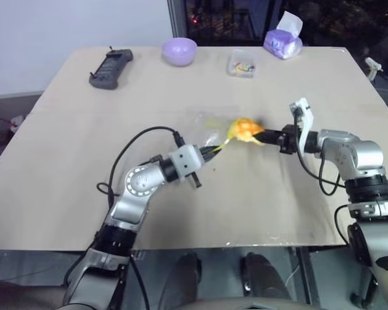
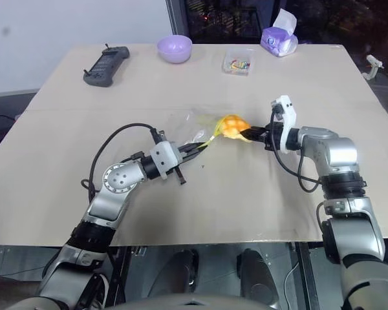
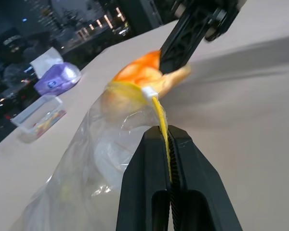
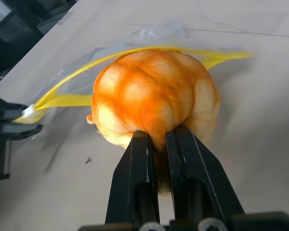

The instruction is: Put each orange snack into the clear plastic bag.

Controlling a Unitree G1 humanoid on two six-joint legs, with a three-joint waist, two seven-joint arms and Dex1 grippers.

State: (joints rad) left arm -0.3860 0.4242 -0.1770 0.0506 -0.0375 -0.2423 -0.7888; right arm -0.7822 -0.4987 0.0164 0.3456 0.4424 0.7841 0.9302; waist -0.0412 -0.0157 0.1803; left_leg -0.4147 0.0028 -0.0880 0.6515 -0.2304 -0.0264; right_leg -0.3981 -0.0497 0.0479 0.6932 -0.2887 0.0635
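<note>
Near the middle of the table (image 1: pixel 64 181), my right gripper (image 4: pixel 161 139) is pinched on the one orange snack (image 4: pixel 154 91), holding it at the mouth of the clear plastic bag (image 3: pixel 86 163). My left gripper (image 3: pixel 167 137) is clamped on the bag's yellow seal strip (image 3: pixel 160 115). Along the far edge stand one lilac bowl (image 1: pixel 180 50), one small clear box (image 1: pixel 242 66) holding coloured bits, and one tissue pack (image 1: pixel 283 40).

- Both arms are silver-grey metal, built of rounded joint housings with black bands between the segments.
- Black cables loop loosely beside each forearm.
- The left claw (image 1: pixel 218 149) ends in two slim black fingers (image 3: pixel 149 173) with flat, ribbed inner faces.
- The right claw (image 1: pixel 266 136) matches, behind a white bracket on the wrist.
</note>
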